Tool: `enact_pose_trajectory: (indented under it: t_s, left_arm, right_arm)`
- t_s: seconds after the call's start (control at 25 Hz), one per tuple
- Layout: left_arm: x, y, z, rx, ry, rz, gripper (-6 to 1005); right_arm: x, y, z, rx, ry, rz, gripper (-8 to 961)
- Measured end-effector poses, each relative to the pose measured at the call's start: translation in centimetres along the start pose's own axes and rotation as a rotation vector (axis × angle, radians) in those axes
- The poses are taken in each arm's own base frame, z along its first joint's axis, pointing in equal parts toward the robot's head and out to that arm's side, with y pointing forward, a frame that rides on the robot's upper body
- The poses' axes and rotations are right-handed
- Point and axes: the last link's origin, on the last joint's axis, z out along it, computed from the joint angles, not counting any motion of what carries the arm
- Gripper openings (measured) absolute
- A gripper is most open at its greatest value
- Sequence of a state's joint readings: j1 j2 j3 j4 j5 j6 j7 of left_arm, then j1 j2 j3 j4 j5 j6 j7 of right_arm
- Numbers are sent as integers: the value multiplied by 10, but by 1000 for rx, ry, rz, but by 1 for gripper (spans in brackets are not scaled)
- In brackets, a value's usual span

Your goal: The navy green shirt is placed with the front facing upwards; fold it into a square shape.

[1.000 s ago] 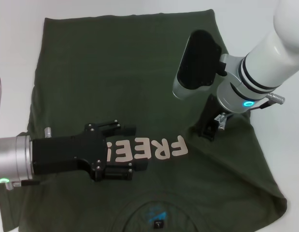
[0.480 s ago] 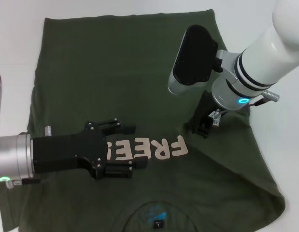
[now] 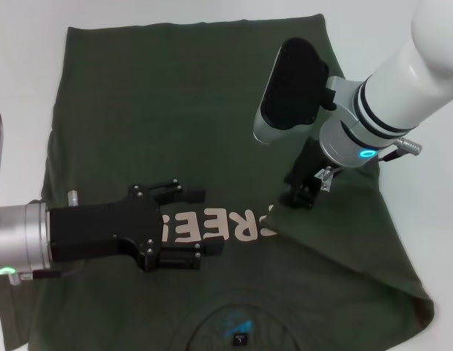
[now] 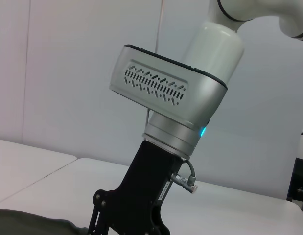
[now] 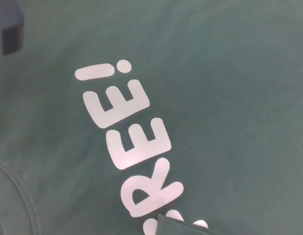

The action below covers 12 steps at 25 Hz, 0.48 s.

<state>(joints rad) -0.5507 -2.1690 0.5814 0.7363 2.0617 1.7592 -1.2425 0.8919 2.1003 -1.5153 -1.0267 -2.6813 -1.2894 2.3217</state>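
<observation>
Shirt (image 3: pixel 175 110) lies spread flat on the white table (image 3: pixel 21 44), front up, collar (image 3: pixel 237 322) toward the robot. In the head view, the right gripper (image 3: pixel 298 191) pinches the shirt well inside its right edge and holds a fold of cloth over the first letter of the lettering (image 3: pixel 219 225). The left gripper (image 3: pixel 188 232) hovers over the chest with its fingers apart, holding nothing.

The left wrist view shows the right arm (image 4: pixel 166 103) above the table.

The right wrist view shows the lettering, with the folded cloth (image 5: pixel 183 226) covering its start.
</observation>
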Motion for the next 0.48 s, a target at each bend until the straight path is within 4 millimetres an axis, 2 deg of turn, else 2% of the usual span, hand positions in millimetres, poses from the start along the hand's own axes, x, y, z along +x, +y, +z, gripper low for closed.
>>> enact_pose_trajectory:
  t_s: [0.2, 0.32, 0.48]
  left_arm:
    - [0, 0, 0, 0, 0, 0, 876]
    - [1, 0, 0, 4, 8, 0, 874]
    - [1, 0, -1, 12, 23, -1, 871]
  right_arm:
    - [-2, 2, -1, -11, -23, 9, 272]
    - [-1, 3, -3, -17, -48, 17, 510]
    - [8, 4, -14, -13, -108, 29, 594]
